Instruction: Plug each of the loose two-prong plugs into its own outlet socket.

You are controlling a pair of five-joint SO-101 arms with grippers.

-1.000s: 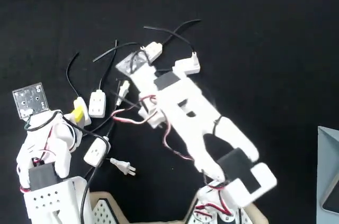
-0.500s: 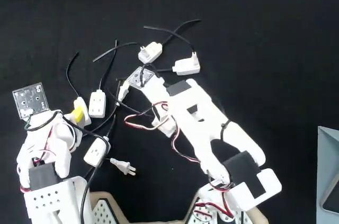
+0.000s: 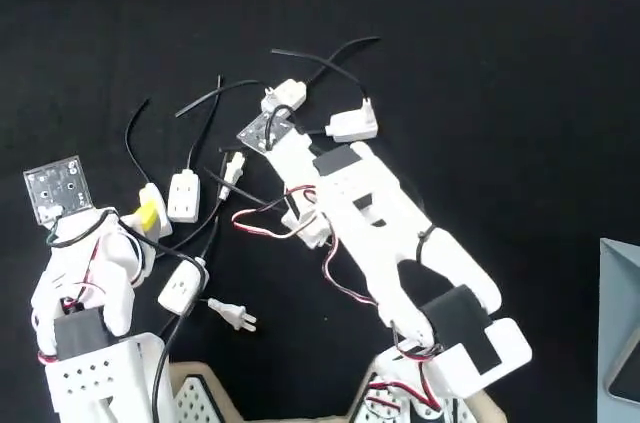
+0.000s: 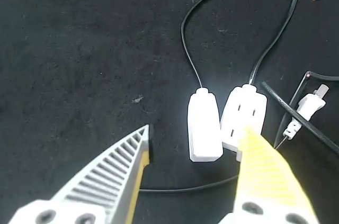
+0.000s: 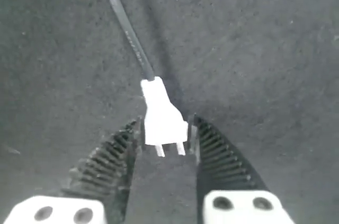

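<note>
My right gripper (image 5: pixel 164 131) is part open around a white two-prong plug (image 5: pixel 161 118), its prongs pointing back at the wrist and its black cord running away. From above, that plug (image 3: pixel 283 95) lies right of the middle of the cable tangle, with the right gripper (image 3: pixel 272 115) on it. My left gripper (image 4: pixel 196 131) hangs open over two white outlet sockets: one shows its slots (image 4: pixel 242 114), the other (image 4: pixel 204 131) lies beside it. In the high view the left gripper (image 3: pixel 140 218) sits at the near left by these sockets (image 3: pixel 183 193).
More pieces lie on the black table: a socket (image 3: pixel 180 288), a loose plug (image 3: pixel 235 315) near the front, a small plug (image 3: pixel 232 168) in the tangle, and a white block (image 3: pixel 352 123) on a cord. A grey box (image 3: pixel 620 323) stands at the right edge.
The right arm drew back toward the front, then pushed forward again a little. The left arm stayed still.
</note>
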